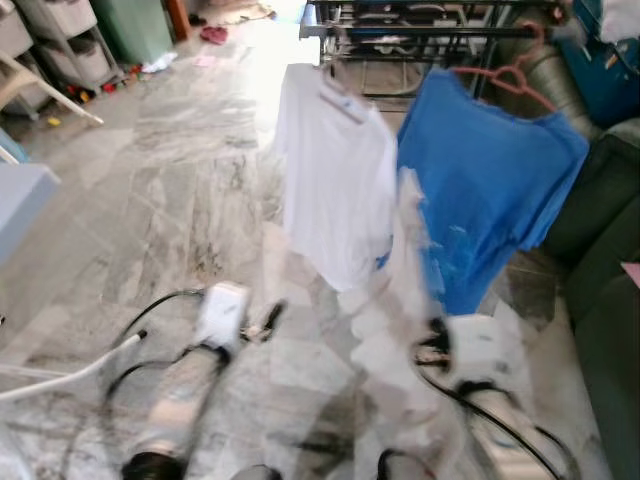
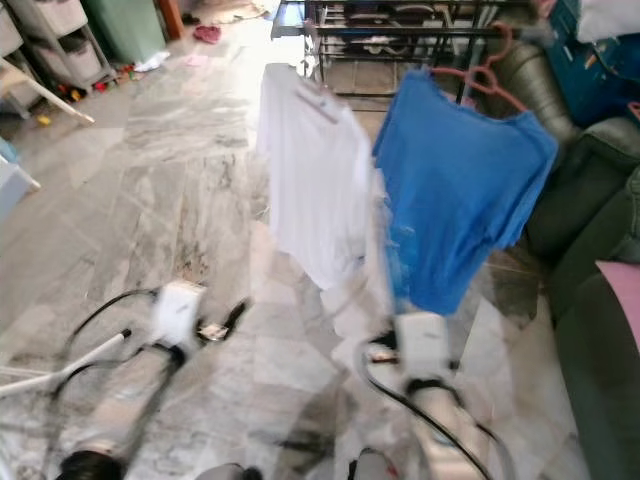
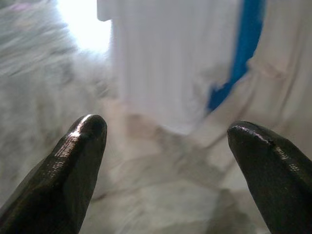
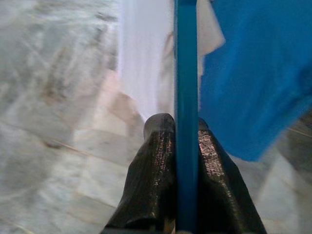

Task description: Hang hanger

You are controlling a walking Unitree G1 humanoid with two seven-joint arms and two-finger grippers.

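fingers of my right gripper pinch a thin blue hanger, which stands upright between them. it carries a pale garment, blurred, low in front of the white shirt & blue shirt hanging on the rack. left gripper is spread wide w/ nothing in it, low over the marble floor.

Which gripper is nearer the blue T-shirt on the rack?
Right. The right gripper, shut on a blue hanger, sits just below the blue T-shirt; the left gripper, open, is farther off, left of the white shirt.
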